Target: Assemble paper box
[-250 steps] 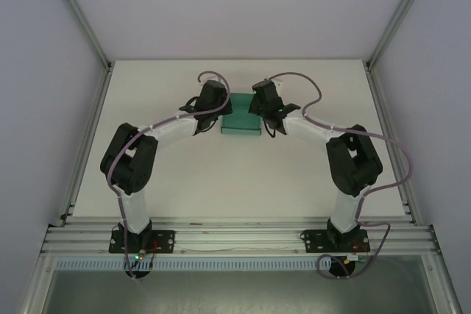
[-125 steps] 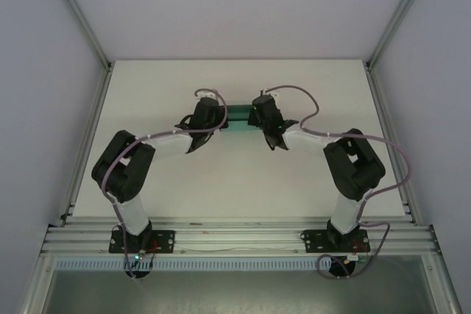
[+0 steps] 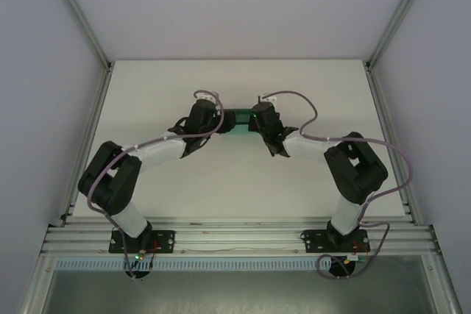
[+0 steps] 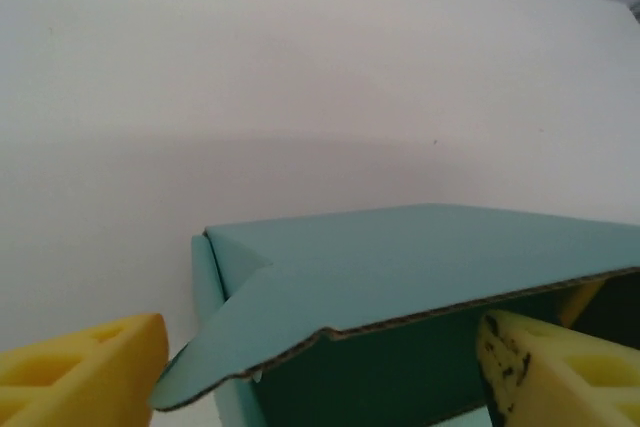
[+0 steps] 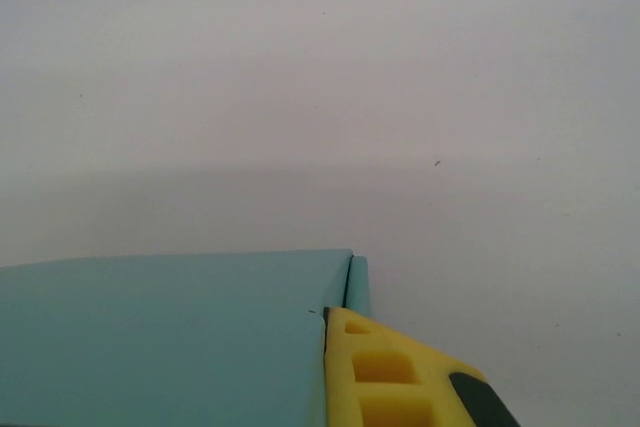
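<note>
One white counter (image 3: 147,93) spreads across an enclosure with pale walls (image 3: 221,5) and aluminium rails (image 3: 82,16) at its corners. Toward the counter's far middle sits the teal paper box (image 3: 237,118), folded up into a low rectangular form. In the left wrist view one flap (image 4: 330,297) stands lifted, its corrugated edge showing, and the inside beneath it is in shadow. The box lies between our two hands. The left hand (image 3: 218,119) is at its left end, yellow fingers (image 4: 85,367) spread apart to either side of that end, one clear of the card wall. The right hand (image 3: 255,118) is at its right end, one yellow finger (image 5: 390,377) against the box's corner; this hand's fingers are together.
</note>
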